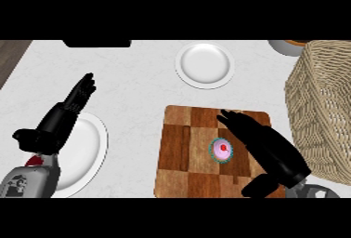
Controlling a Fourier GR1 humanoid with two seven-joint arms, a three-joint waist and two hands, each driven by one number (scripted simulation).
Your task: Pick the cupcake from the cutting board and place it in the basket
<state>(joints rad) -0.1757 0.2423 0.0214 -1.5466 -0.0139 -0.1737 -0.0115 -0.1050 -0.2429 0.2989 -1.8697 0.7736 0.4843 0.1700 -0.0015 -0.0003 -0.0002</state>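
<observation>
Right robot hand (264, 144) open, holding nothing, hovering beside cupcake (221, 149) on cutting board (179, 153), seemingly lining up for grasp toward basket (322, 111).

The right hand (270, 151), fingers straight, hovers just beside the cupcake (221, 150) on the cutting board (179, 153), with the basket (322, 111) near.

A pale marbled counter (137, 93) carries everything. On it lie a wooden cutting board (182, 158), two white plates (204, 65) (89, 153) and a wicker basket (322, 116).
</observation>
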